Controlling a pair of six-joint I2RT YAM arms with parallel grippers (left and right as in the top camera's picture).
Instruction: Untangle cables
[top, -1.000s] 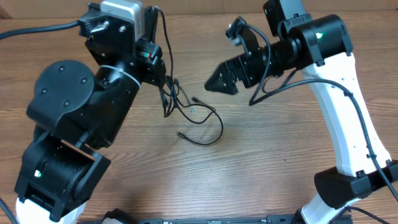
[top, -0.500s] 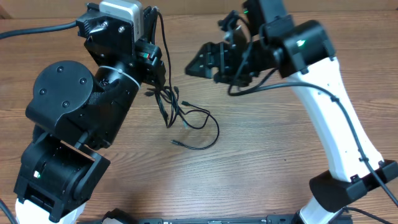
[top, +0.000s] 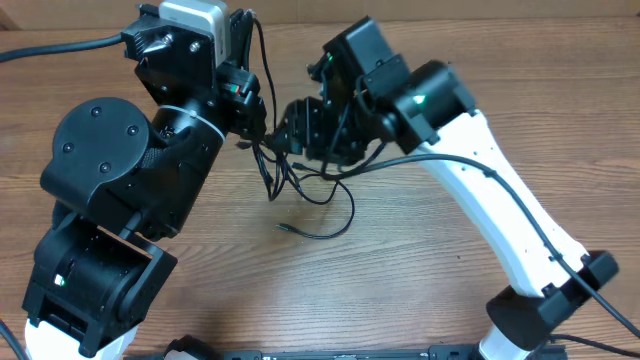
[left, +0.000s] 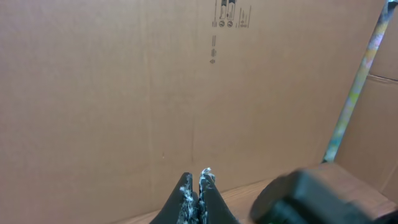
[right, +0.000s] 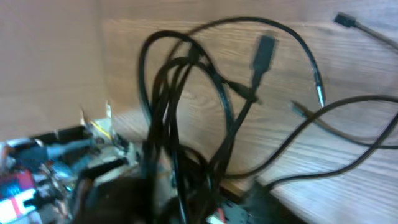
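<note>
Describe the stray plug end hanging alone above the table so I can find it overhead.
Above the wooden table, find the tangle of thin black cables between the left arm and right arm. One strand loops out toward the bottom of the view and ends in a small plug end. It alone hangs over bare wood below the tangle; the other ends sit bunched higher up.

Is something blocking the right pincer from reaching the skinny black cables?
Nothing visible does. The right pincer is right next to the thin black tangled cables, which fill its wrist view.
</note>
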